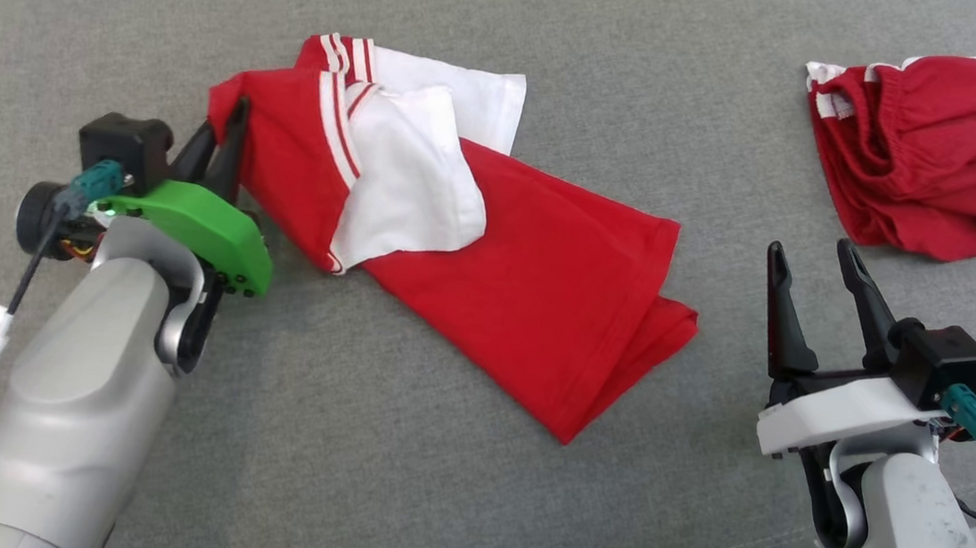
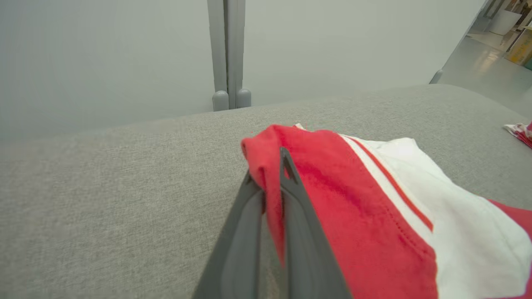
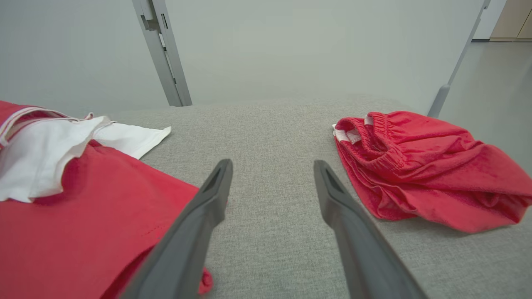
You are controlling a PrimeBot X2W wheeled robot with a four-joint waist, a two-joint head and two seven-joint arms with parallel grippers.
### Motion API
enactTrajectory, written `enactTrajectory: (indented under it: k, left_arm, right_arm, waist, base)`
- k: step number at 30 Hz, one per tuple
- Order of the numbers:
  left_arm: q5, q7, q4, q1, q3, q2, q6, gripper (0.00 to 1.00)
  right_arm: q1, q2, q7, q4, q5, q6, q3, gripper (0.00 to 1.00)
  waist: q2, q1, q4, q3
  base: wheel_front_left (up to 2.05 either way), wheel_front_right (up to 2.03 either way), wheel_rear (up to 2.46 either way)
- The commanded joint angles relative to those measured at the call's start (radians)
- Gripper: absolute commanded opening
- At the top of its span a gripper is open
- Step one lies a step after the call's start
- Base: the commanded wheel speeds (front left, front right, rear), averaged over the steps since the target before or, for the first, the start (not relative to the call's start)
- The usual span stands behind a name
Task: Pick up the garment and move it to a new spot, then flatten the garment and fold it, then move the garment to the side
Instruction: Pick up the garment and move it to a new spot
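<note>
Red shirt (image 1: 489,265): folded, on grey cushion (image 1: 430,501).
Left hand (image 1: 227,119): pinches shirt's red edge.
Right hand (image 1: 811,247): wide, empty, between shirt and shorts (image 1: 920,154).

Soft even light, faint shadows, near fingers (image 2: 241,257) perhaps blurred.

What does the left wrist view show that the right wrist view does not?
Left wrist view: the left gripper shut on a red fold of the garment. Right wrist view: the right gripper, open above the grey cushion, and most of the red shorts. Both: the garment, the cushion, the pale wall, and at least a sliver of the shorts.
</note>
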Motion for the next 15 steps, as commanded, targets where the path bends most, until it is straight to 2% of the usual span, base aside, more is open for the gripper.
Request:
enactTrajectory:
  k: [1,3,4,6,7,15]
  left_arm:
    - [-0.008,-0.009,0.016,-0.011,0.016,0.013,0.006,0.0]
    - [-0.011,-0.01,0.039,-0.02,0.029,0.014,0.006,0.0]
    - [-0.007,-0.013,0.048,-0.026,0.033,0.015,0.004,0.07]
    - [0.005,-0.017,0.058,-0.033,0.038,0.02,0.0,0.55]
    - [0.006,-0.018,0.059,-0.034,0.043,0.021,0.0,1.0]
    - [0.048,-0.017,-0.024,0.021,0.109,0.015,-0.007,1.0]
  right_arm:
    - [-0.015,-0.003,-0.005,-0.005,-0.002,-0.002,-0.003,1.0]
    - [-0.017,-0.003,-0.005,-0.005,-0.005,-0.002,-0.003,1.0]
    - [-0.02,-0.003,-0.005,-0.005,-0.007,-0.002,-0.003,1.0]
    - [-0.025,-0.003,-0.005,-0.002,-0.01,-0.002,-0.001,1.0]
    - [-0.027,-0.003,-0.005,-0.001,-0.01,-0.002,0.0,1.0]
    - [-0.029,-0.003,-0.005,0.004,-0.035,-0.002,-0.01,1.0]
  waist:
    - [-0.0001,0.0,0.008,0.027]
    - [-0.0001,0.0,0.011,0.034]
    - [-0.0001,0.0,0.013,0.037]
    - [-0.0001,0.0,0.018,0.04]
    - [-0.0001,0.0,0.02,0.041]
    - [-0.0001,0.0,0.06,0.005]
  base:
    - [0.0,0.0,0.0]
    - [0.0,0.0,0.0]
    - [0.0,0.0,0.0]
    - [0.0,0.0,0.0]
    - [0.0,0.0,0.0]
    - [0.0,0.0,0.0]
